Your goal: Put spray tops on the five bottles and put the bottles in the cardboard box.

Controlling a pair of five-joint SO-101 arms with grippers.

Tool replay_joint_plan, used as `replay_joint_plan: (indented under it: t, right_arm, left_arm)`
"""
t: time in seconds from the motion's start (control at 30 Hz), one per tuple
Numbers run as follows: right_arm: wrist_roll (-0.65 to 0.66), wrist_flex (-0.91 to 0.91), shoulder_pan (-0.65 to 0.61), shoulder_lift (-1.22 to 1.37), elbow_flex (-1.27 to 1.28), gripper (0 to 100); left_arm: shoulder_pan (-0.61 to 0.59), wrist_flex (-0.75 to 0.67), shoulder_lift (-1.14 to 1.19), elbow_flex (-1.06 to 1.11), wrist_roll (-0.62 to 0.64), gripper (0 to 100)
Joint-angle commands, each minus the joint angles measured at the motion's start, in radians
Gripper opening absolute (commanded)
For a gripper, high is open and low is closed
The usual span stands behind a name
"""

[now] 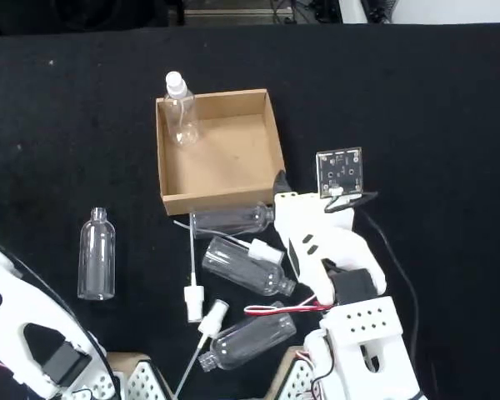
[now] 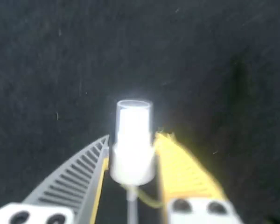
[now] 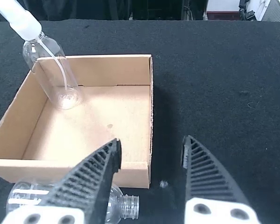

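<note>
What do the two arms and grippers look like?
Both arms are white plastic with black motor blocks. The right arm carries red and white cables, a black cable and a square circuit board at its wrist. The right gripper has two black ribbed fingers; the left gripper has one grey ribbed finger and one yellow, on white bases with dark holes.

Prob. robotics lab, black-draped table (image 1: 433, 100), cables (image 1: 285, 10) behind

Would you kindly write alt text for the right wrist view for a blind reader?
The open right gripper hangs over a corner of the cardboard box. A bottle with a spray top stands inside the box; an uncapped bottle lies outside its wall.
</note>
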Motion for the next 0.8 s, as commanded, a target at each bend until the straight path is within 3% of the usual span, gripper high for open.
replay_joint_plan:
  t: [0.0, 0.2, 0.3, 0.77]
  right_arm:
    - [0.005, -0.029, -0.015, -0.025, -0.024, 20.1]
    - [0.005, -0.029, -0.015, -0.025, -0.024, 20.1]
    - [0.003, -0.029, -0.015, -0.025, -0.024, 20.1]
    - [0.002, -0.029, -0.015, -0.025, -0.022, 20.1]
  left_arm:
    - [-0.016, 0.023, -0.101, 0.107, 0.002, 28]
    - [-0.005, 0.017, -0.364, 0.475, -0.003, 28]
    - [0.001, -0.061, -0.445, 0.562, -0.002, 28]
    - [-0.025, -0.204, -0.390, 0.472, 0.000, 27]
